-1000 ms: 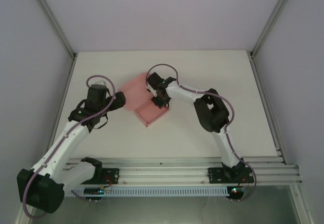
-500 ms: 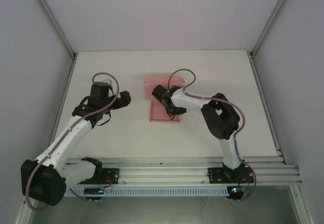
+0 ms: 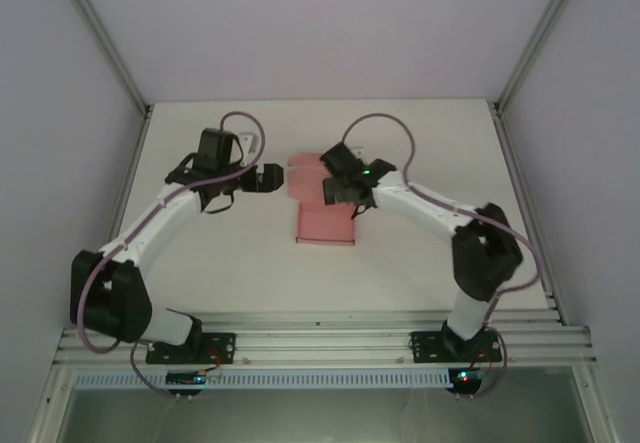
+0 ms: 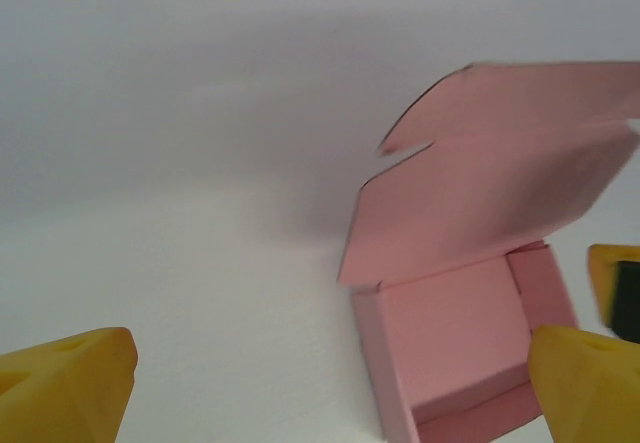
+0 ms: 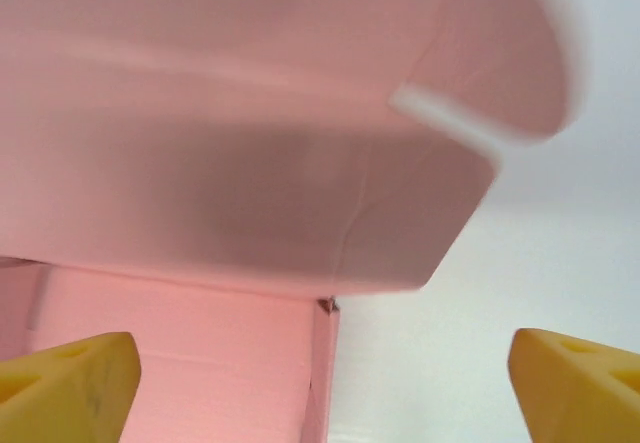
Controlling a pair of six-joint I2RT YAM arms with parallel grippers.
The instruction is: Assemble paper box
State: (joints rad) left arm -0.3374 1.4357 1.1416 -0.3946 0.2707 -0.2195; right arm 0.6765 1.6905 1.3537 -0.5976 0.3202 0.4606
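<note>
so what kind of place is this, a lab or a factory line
Most likely a robotics lab test cell: a white table boxed in by plain walls, a left arm and a right arm bolted to an aluminium rail at its near edge, and a pink paper box as the workpiece.

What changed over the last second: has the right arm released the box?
Yes. The right gripper turned the paper box from skewed to square with the table, then opened and drew back toward the far end by the lid. The left gripper moved in beside the lid's left edge. It stayed open, and the lid stayed open too.
</note>
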